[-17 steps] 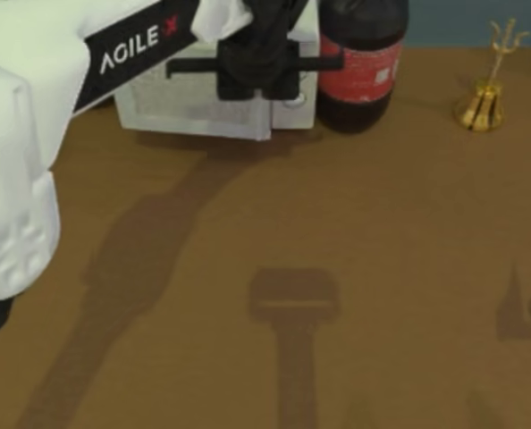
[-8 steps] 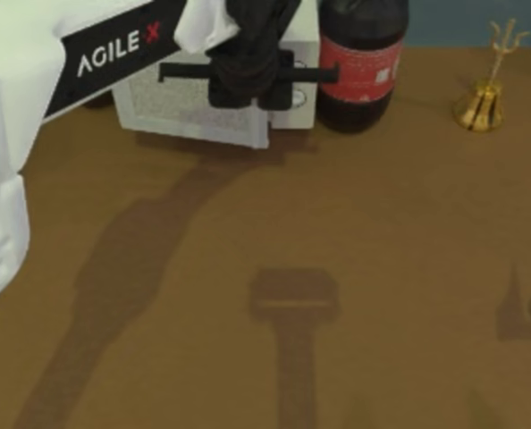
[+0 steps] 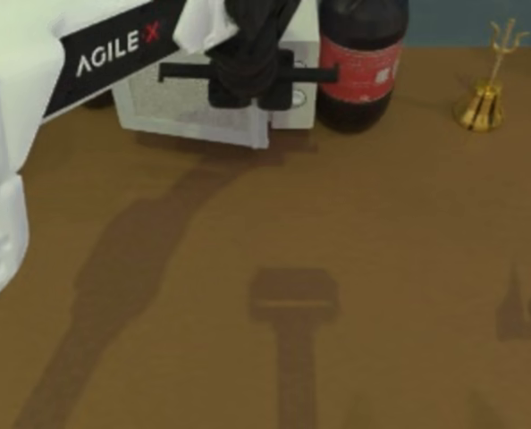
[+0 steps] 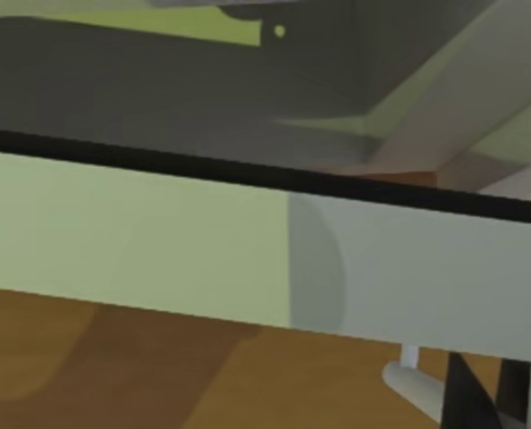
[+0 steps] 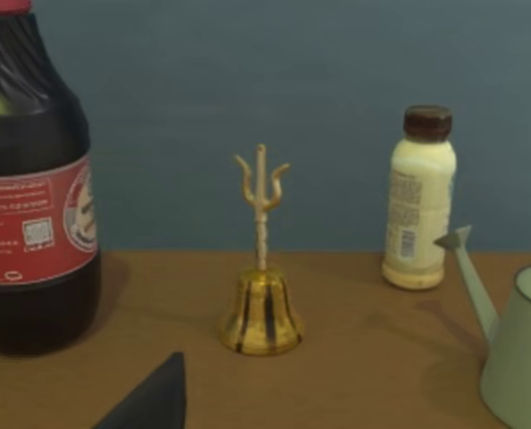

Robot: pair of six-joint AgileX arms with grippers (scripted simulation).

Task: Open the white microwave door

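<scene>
While the top view shows the left gripper (image 3: 248, 76) at the free edge of the door (image 3: 194, 107) of the white microwave (image 3: 297, 112), at the counter's (image 3: 337, 223) far edge, presumably to swing it outward, its fingers' state I cannot tell. Left wrist view: door edge close, cream interior behind it. Right wrist view: a dark finger of the right gripper at the lower left; versus half a second ago, nothing has visibly shifted.

Plain brown wooden table (image 3: 382, 268) with soft shadows lying across it, and a flat blue-grey wall (image 5: 337, 89) running right behind its far edge.
</scene>
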